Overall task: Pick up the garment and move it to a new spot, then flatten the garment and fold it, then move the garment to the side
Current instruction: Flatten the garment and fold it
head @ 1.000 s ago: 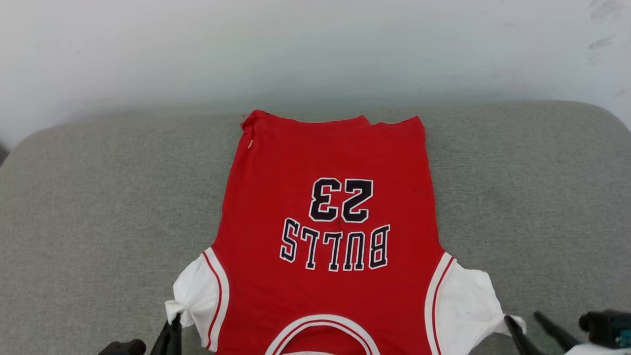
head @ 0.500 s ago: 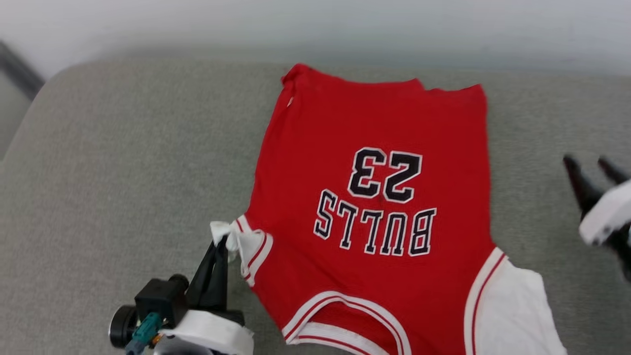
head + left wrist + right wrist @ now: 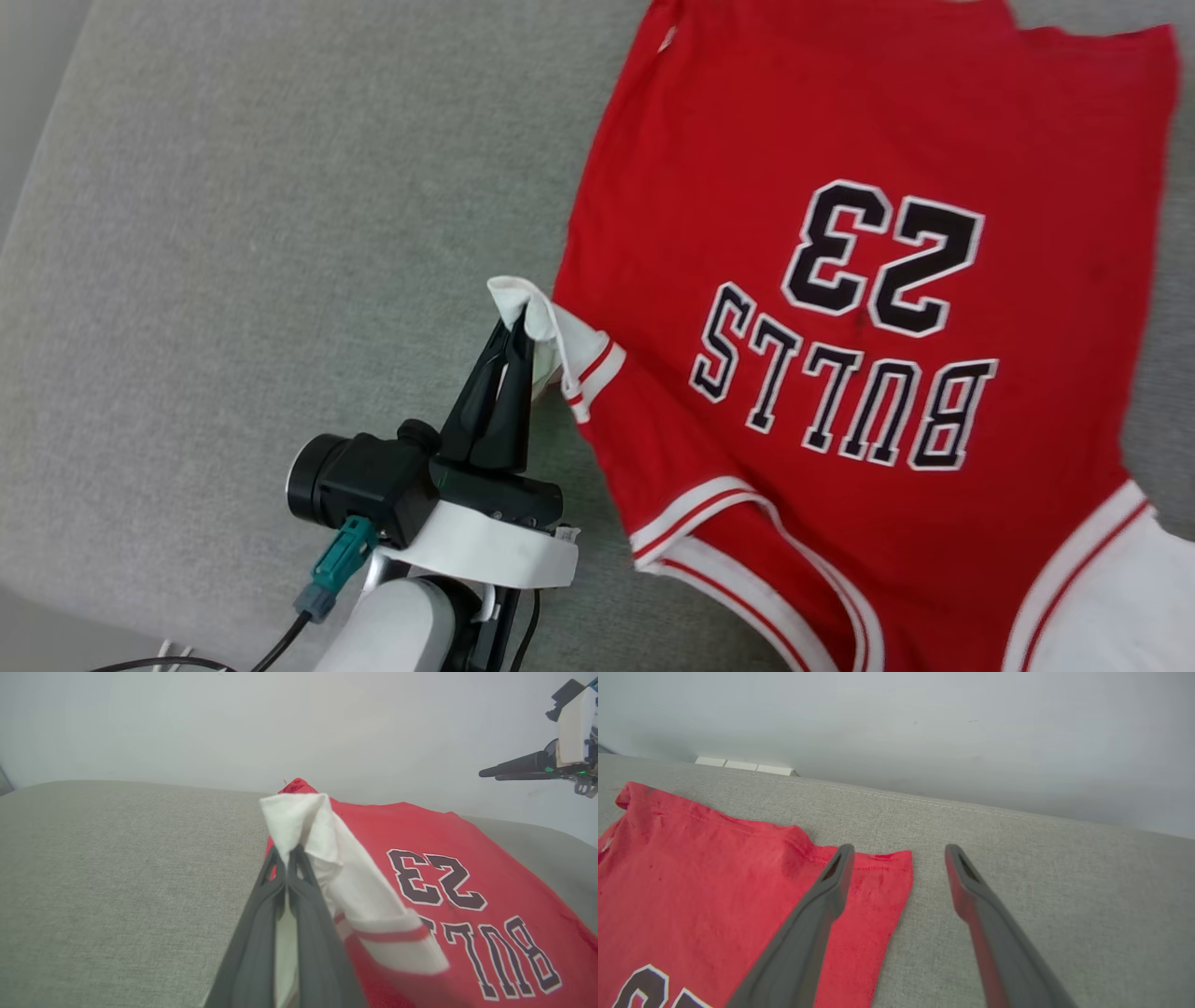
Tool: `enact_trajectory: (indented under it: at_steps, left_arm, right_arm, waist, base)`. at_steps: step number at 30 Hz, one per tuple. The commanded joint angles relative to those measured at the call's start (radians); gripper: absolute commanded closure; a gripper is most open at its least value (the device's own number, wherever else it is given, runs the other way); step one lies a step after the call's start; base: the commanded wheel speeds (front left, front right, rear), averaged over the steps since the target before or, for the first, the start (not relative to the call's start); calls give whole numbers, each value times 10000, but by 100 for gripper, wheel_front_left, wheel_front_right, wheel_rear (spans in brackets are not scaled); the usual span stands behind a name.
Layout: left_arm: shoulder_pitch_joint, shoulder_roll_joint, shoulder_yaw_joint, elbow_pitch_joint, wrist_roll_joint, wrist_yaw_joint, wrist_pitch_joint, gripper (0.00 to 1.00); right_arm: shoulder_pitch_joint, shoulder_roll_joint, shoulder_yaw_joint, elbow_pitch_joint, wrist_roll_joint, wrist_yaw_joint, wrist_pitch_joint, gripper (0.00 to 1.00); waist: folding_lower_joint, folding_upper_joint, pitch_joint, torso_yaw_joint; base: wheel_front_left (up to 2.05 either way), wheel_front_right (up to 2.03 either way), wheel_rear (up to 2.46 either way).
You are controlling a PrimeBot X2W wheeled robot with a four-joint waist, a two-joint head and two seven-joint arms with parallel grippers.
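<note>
Grey cushion (image 3: 233, 233) beneath everything. Garment (image 3: 747, 140) spread flat on it, "BULLS 23" print up. Left gripper (image 3: 513, 329): fingers pinched tight on white sleeve (image 3: 303, 816), tip held raised off cushion. Right gripper (image 3: 899, 851): fingers wide, empty, near garment's hem corner.

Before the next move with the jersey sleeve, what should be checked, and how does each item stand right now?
1. Left gripper shut on the white sleeve: ok.
2. White sleeve raised off the cushion, free to fold onto the red body: ok.
3. Right gripper open and holding nothing, above the far hem: ok.
4. Garment spread with the print face up: ok, though the far hem ripples slightly.
5. Other sleeve lying flat: cannot tell, since the picture edge cuts it off.
</note>
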Motion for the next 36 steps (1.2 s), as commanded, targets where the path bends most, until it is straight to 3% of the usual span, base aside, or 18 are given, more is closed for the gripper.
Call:
enact_trajectory:
  at_steps: [1,6,13,14,16,17,25,30,36]
  left_arm:
    - [-63,-10,32,-58,66,-28,-71,100]
    - [-187,-481,284,-339,496,-397,-71,100]
    - [78,-832,676,-386,885,-790,-72,100]
    - [101,-867,722,-389,936,-838,-72,100]
    - [133,-932,817,-344,1028,-923,-72,100]
    - [137,-962,859,-335,1051,-968,-72,100]
    - [259,-1082,1204,-133,1293,-1209,-72,100]
    - [456,-1062,1579,105,1412,-1285,-72,100]
    - [705,-743,2152,493,1516,-1362,-72,100]
  right_arm:
    - [-114,-46,46,53,-25,-3,62,0]
    - [-982,-221,77,725,-161,-5,1350,0]
    - [-673,202,-209,1953,-60,-5,2744,0]
    - [-592,251,-252,2141,-60,-5,2983,22]
    - [-556,390,-285,2285,-115,-5,3225,90]
    - [-554,447,-321,2292,-82,-5,3285,100]
    - [-906,529,242,900,109,-2,2150,100]
    - [-584,236,1841,-576,561,-3,943,100]
    - [6,-753,4041,-2083,1263,-5,-795,100]
  waist:
    - [-3,0,600,584]
    - [-3,0,1050,903]
    - [-3,0,1279,946]
    - [-3,0,1290,934]
    - [-3,0,1309,902]
    - [-3,0,1314,887]
    - [-3,0,906,470]
    - [-3,0,243,-290]
    - [-3,0,-682,-1428]
  base:
    - [0,0,0]
    - [0,0,0]
    - [0,0,0]
    - [0,0,0]
    - [0,0,0]
    - [0,0,0]
    - [0,0,0]
    - [0,0,0]
    - [0,0,0]
